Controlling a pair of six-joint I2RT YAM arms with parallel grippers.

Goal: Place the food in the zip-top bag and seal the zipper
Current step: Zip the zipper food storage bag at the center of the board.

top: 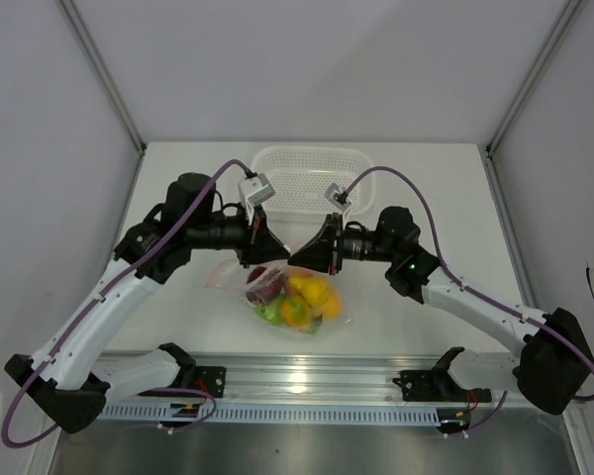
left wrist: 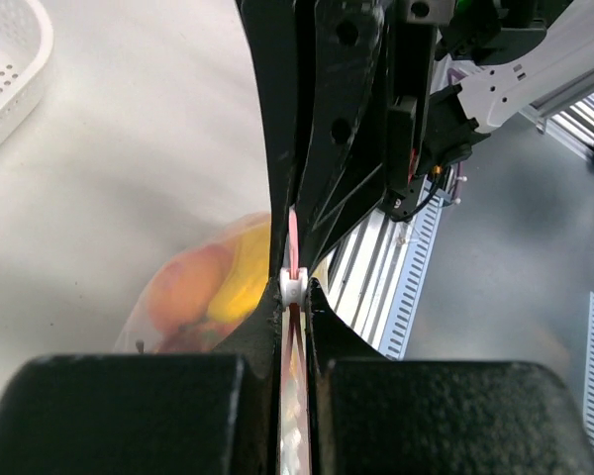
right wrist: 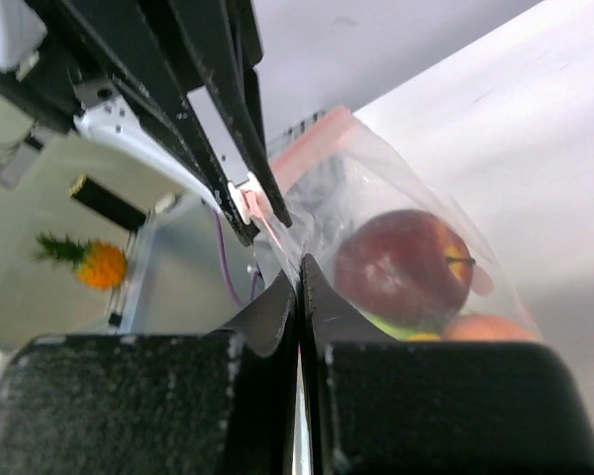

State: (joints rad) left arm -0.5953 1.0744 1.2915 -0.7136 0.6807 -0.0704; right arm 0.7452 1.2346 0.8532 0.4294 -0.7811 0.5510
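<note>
Sealing step: zip-top bag (top: 230, 278) loaded, top edge pinched from both sides.
Left gripper (top: 265, 257) and right gripper (top: 305, 259), tips close together, each clamp tight on the zipper (left wrist: 293, 233), probably to keep it taut for closing; the food (top: 312, 292) sits inside.

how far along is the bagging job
Done: the food sits inside the zip-top bag, and the basket shows no food. In hand: left tool and right tool both pinch the zipper edge. Left: finishing the seal; how much is closed isn't visible.
</note>
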